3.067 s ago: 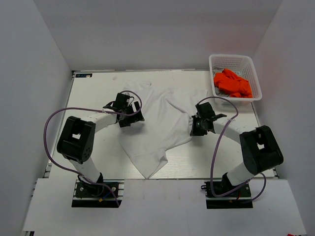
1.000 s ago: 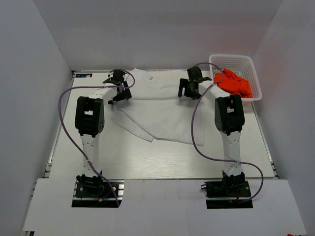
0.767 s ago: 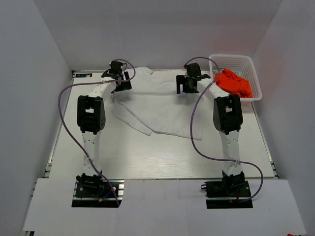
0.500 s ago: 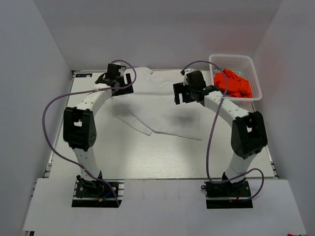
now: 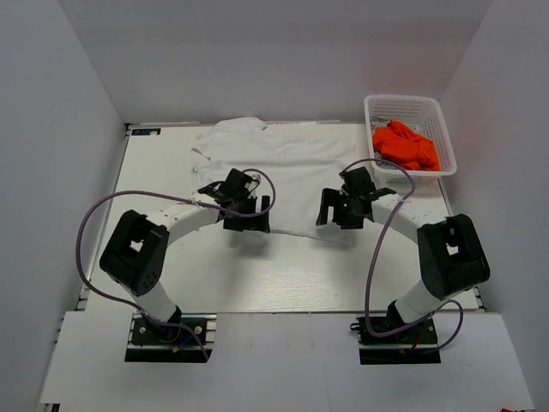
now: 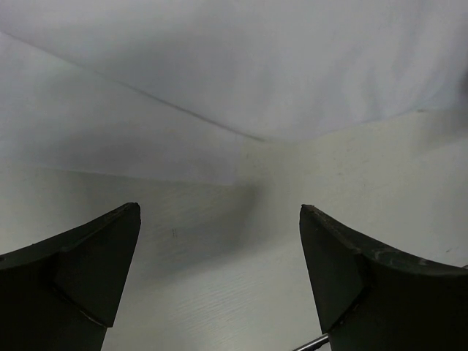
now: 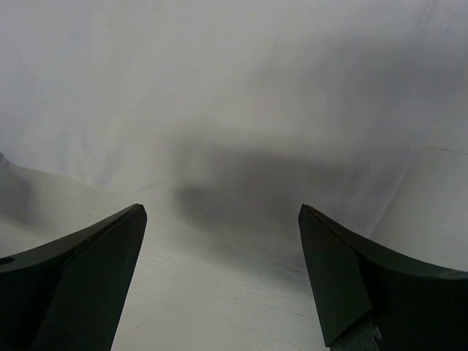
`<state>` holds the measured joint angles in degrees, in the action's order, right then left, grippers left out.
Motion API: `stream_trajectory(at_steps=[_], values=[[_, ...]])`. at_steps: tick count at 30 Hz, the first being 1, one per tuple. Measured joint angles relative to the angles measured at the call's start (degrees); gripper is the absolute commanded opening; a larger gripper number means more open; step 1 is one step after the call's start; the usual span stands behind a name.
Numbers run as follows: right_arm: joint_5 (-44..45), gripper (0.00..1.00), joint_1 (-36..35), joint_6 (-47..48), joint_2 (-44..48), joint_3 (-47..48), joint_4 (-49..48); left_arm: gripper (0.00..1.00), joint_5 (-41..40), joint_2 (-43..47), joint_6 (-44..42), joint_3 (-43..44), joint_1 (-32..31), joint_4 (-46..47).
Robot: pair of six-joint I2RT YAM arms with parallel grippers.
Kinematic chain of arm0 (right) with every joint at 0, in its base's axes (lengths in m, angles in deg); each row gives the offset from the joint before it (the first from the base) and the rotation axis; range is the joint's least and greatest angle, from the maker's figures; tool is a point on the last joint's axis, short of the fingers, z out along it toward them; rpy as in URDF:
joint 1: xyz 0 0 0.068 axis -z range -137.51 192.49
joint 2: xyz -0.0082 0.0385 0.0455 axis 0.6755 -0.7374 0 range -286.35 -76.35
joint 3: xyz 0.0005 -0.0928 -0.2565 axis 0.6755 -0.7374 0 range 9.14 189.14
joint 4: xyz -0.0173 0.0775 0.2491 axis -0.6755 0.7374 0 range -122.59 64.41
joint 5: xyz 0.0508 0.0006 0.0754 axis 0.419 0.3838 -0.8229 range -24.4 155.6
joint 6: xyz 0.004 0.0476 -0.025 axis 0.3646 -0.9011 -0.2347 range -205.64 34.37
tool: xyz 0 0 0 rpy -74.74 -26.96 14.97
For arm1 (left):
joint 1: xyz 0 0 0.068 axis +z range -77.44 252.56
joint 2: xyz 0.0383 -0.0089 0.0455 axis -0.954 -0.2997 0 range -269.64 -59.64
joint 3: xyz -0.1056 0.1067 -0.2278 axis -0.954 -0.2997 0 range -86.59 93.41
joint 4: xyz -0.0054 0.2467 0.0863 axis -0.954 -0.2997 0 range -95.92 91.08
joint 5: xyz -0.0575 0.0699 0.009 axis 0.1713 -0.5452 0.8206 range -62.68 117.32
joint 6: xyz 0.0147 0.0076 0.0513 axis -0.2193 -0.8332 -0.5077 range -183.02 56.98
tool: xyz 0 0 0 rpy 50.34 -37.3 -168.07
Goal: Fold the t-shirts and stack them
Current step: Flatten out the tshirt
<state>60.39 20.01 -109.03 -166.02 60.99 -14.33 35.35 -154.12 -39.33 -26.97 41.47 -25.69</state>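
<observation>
Top external: both arms were bent inward, with the left gripper (image 5: 245,212) and right gripper (image 5: 341,211) low over the near hem of the white t-shirt (image 5: 292,165), jaws wide apart and empty. The shirt lay spread, slightly rumpled, across the far tabletop (image 5: 283,270). The orange t-shirt (image 5: 405,146) sat crumpled in the basket (image 5: 403,105), far right.

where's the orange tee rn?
Top view: the orange t-shirt lies bunched in the white lattice basket at the far right corner of the table, beyond the open right gripper and the spread white t-shirt.
</observation>
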Motion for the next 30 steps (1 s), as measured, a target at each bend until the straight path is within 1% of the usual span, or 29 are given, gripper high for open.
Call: stream_trajectory(at_steps=[2, 4, 5, 7, 8, 11, 12, 14, 15, 17, 18, 20, 21, 22, 26, 30], values=[[-1.64, 0.9, 0.59, -1.05, -1.27, 0.0, -0.94, 1.0, -0.37, -0.7, -0.52, -0.48, -1.57, 0.0], [-3.06, 0.9, 1.2, -1.88, -2.64, 0.0, -1.68, 0.96, -1.86, -1.88, -0.83, 0.07, -2.75, 0.0], [-3.56, 0.9, 1.46, -2.14, -3.21, -0.02, -1.88, 0.91, -2.62, -2.64, -0.94, 0.59, -3.21, 0.02], [-4.24, 0.9, 1.92, -2.56, -3.43, -0.02, -2.38, 0.83, -4.7, -4.72, -1.05, 2.32, -4.0, -0.15], [-4.5, 0.9, 2.21, -2.82, -3.43, -0.02, -2.6, 0.76, -5.53, -5.7, -1.14, 3.06, -4.17, -0.17], [-5.2, 0.9, 2.67, -3.23, -3.43, -0.24, -2.97, 0.68, -7.98, -8.26, -1.16, 4.37, -4.44, -0.61], [-5.38, 0.9, 2.89, -3.26, -3.43, -0.26, -3.06, 0.6, -8.41, -8.63, -1.18, 4.48, -4.5, -0.61], [-5.57, 0.9, 3.08, -3.26, -3.43, -0.33, -3.23, 0.52, -9.62, -8.76, -1.16, 4.57, -4.57, -0.98], [-5.68, 0.9, 3.21, -3.28, -3.43, -0.37, -3.28, 0.45, -10.23, -9.01, -1.31, 4.66, -4.57, -1.29], [-5.92, 0.9, 3.5, -3.39, -3.43, -0.59, -3.52, 0.35, -11.26, -9.62, -1.38, 5.4, -4.57, -2.1], [-6.14, 0.9, 3.65, -3.43, -3.41, -0.68, -3.65, 0.26, -11.65, -9.81, -1.31, 5.66, -4.57, -2.32], [-6.45, 0.9, 4.0, -3.65, -3.41, -0.76, -3.85, 0.14, -12.17, -10.12, -1.25, 6.03, -4.57, -2.89], [-6.58, 0.9, 4.15, -3.76, -3.41, -0.83, -3.91, 0.02, -12.22, -10.14, -1.09, 6.03, -4.57, -3.06], [-6.8, 0.9, 4.31, -3.91, -3.39, -0.9, -4.02, 0.0, -12.33, -10.1, -0.98, 6.03, -4.55, -3.26], [-7.17, 0.9, 4.81, -4.5, -3.39, -1.09, -4.52, 0.0, -13.92, -9.46, 1.95, 5.64, -4.63, -5.25], [-7.19, 0.9, 5.31, -4.7, -3.37, -1.27, -4.92, 0.0, -15.78, -6.95, 6.82, 3.76, -4.66, -12.72]])
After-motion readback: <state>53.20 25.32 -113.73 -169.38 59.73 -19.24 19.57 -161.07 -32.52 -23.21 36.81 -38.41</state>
